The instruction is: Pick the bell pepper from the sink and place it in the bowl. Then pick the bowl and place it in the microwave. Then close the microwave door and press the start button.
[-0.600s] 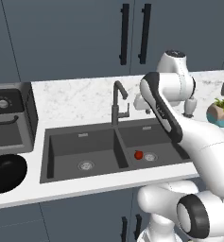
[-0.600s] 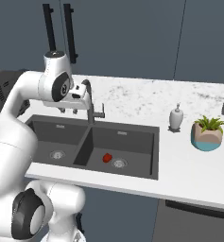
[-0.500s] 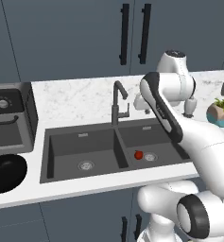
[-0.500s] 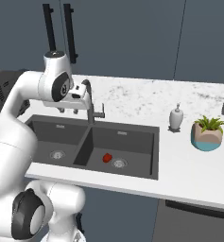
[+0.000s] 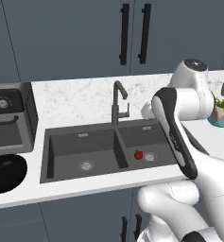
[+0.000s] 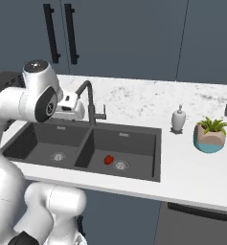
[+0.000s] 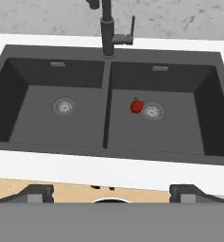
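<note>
One bell pepper (beside the drain) lies apparently well below the wide-open, empty pincer.

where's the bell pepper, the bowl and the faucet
bell pepper (image 7: 137, 106), hand view: middle of its red body, beside the right basin's drain.
bowl (image 5: 5, 173), left base view: its black inside, on the counter left of the sink.
faucet (image 6: 92, 111), right base view: its upright stem.

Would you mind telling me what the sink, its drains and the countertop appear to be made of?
The sink looks like dark grey matte composite or stone: flat, without glare. Its drains look like polished steel, being pale and shiny. The countertop looks like white marble or imitation stone, plain, without veining.
</note>
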Tool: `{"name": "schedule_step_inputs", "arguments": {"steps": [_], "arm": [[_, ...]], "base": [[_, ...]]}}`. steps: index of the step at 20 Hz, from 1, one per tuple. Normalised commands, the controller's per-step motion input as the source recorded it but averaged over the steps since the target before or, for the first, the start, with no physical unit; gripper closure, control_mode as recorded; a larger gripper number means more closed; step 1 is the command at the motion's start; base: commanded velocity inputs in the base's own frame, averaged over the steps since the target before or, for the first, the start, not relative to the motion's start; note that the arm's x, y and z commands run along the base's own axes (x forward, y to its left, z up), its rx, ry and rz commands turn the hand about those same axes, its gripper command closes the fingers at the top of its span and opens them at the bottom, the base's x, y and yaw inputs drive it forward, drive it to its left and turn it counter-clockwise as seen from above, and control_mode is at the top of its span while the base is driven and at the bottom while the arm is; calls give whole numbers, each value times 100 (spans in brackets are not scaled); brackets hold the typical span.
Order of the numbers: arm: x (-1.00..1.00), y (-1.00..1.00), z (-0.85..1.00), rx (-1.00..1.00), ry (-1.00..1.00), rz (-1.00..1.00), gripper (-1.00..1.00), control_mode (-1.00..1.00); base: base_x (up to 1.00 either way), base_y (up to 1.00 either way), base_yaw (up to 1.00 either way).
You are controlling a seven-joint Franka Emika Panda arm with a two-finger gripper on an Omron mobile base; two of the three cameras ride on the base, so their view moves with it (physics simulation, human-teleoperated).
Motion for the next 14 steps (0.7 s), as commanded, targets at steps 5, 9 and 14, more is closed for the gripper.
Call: {"name": "schedule_step_inputs", "arguments": {"steps": [5, 9, 14], "arm": [[-90, -1, -20, 0, -3, 0, -100, -100], [-36, -23, -26, 0, 0, 0, -100, -100], [0, -42, -17, 3, 7, 0, -100, -100]], "base": [[0, 0, 0], [0, 0, 0], [0, 0, 0]]}}
